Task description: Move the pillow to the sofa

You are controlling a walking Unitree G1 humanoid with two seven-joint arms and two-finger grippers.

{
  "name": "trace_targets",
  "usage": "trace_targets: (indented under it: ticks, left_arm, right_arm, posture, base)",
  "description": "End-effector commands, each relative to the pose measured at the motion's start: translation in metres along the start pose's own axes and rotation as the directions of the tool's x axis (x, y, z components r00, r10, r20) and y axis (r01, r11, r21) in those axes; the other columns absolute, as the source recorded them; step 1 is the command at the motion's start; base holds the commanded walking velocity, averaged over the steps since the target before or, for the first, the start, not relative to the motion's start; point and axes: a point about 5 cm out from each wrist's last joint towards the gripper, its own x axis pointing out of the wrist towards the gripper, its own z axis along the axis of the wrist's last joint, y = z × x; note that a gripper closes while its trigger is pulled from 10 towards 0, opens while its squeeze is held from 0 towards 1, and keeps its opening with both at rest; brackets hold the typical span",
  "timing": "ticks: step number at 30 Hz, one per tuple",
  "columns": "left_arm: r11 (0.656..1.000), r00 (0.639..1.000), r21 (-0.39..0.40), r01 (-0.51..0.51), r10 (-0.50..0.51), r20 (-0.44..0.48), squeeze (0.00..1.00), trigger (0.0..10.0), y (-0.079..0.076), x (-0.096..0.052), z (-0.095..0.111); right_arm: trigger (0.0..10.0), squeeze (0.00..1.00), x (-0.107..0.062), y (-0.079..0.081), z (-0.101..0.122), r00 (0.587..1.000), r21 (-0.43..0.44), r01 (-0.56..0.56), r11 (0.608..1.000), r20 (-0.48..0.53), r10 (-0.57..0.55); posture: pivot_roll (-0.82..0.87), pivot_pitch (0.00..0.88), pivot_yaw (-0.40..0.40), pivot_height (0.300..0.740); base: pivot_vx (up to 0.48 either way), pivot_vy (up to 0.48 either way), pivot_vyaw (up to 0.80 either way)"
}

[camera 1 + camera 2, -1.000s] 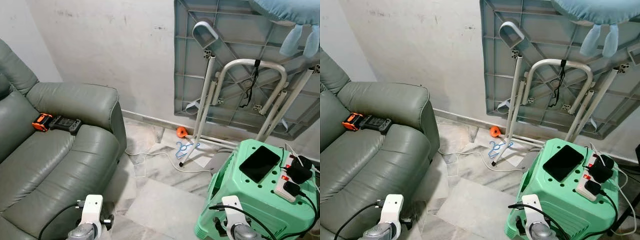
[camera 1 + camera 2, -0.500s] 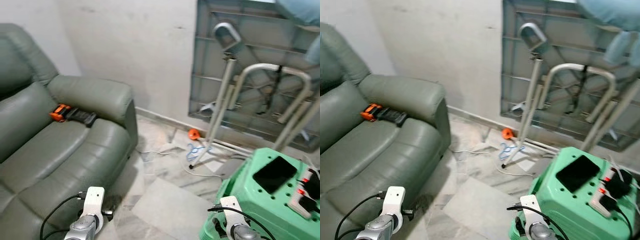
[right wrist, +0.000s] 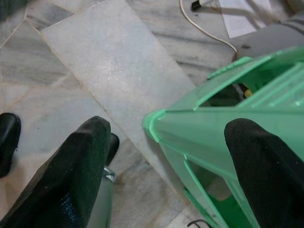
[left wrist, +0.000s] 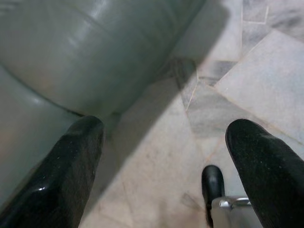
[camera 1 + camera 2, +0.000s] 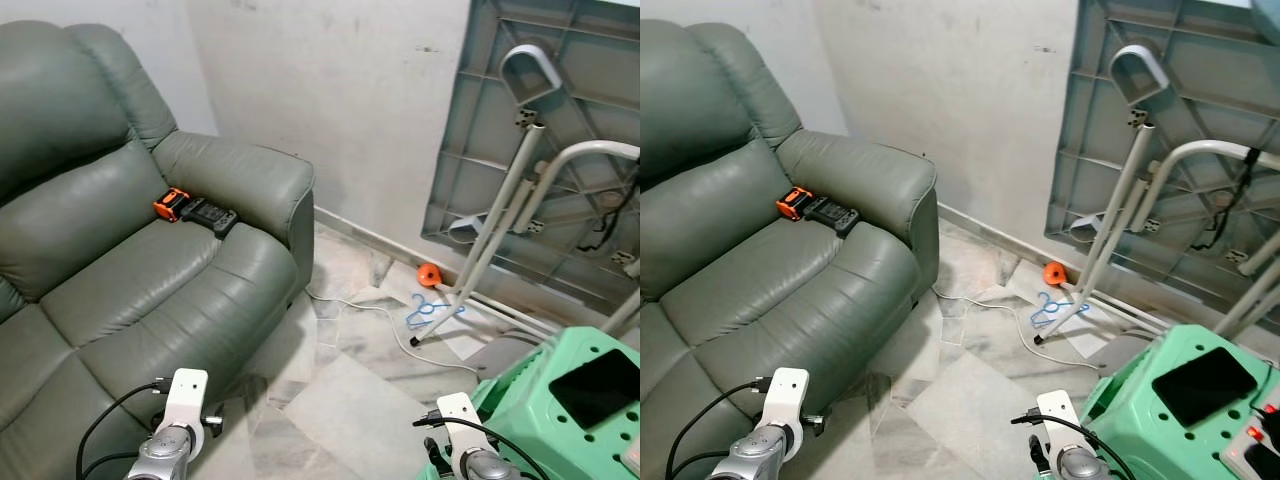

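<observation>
Hanging low, left gripper (image 4: 161, 156) held spread above floor beside sofa (image 5: 120, 260), right gripper (image 3: 166, 156) spread over green stool (image 3: 247, 118).

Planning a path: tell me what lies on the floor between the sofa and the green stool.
In the left eye view, marble floor separates the sofa from the green stool; a white cable crosses it near the wall.

A grey-green leather sofa (image 5: 120, 270) is being shown, with an orange-and-black device (image 5: 195, 210) lying by its armrest. Right of the sofa, grey-veined pale marble floor (image 5: 350, 400) is being seen, then a mint-green stool (image 5: 1160, 420) carrying a black tablet (image 5: 1203, 385)
</observation>
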Motion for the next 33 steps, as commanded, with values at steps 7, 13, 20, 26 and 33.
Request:
trace_targets:
  ticks: [7,13,20,26,33]
  left_arm:
    - [0.996,0.995,-0.003,0.085,-0.085,-0.044,0.0,10.0,-0.007,-0.001,-0.009]
    - [0.997,0.994,-0.001,0.081,-0.081,-0.073,0.0,10.0,-0.009,-0.002,-0.015]
    - [0.997,0.994,-0.02,0.076,-0.077,-0.078,0.0,10.0,-0.006,-0.003,-0.017]
    - [0.997,0.994,-0.031,0.075,-0.077,-0.074,0.0,10.0,-0.006,-0.003,-0.016]
    - [0.997,0.995,-0.032,0.063,-0.066,-0.08,0.0,10.0,-0.004,-0.003,-0.018]
  right_arm:
    - [10.0,0.0,0.0,0.003,0.001,1.0,-0.036,-0.008,0.999,0.012,0.008]
    - [10.0,0.0,0.0,0.004,0.001,1.0,-0.063,-0.014,0.998,0.014,0.015]
    - [10.0,0.0,0.0,0.005,0.002,1.0,-0.085,-0.019,0.996,0.018,0.02]
    - [10.0,0.0,0.0,0.004,0.001,1.0,-0.107,-0.019,0.994,0.018,0.021]
    - [10.0,0.0,0.0,0.004,0.001,1.0,-0.124,-0.022,0.992,0.02,0.024]
  posture:
    - [-0.01,0.036,0.036,0.74]
    - [-0.01,0.04,0.034,0.74]
    - [-0.01,0.038,0.036,0.74]
    - [-0.01,0.033,0.035,0.74]
    - [-0.01,0.03,0.033,0.74]
  base:
    - [0.0,0.0,0.8]
    - [0.0,0.0,0.8]
    - [0.0,0.0,0.8]
    - [0.0,0.0,0.8]
    - [0.0,0.0,0.8]
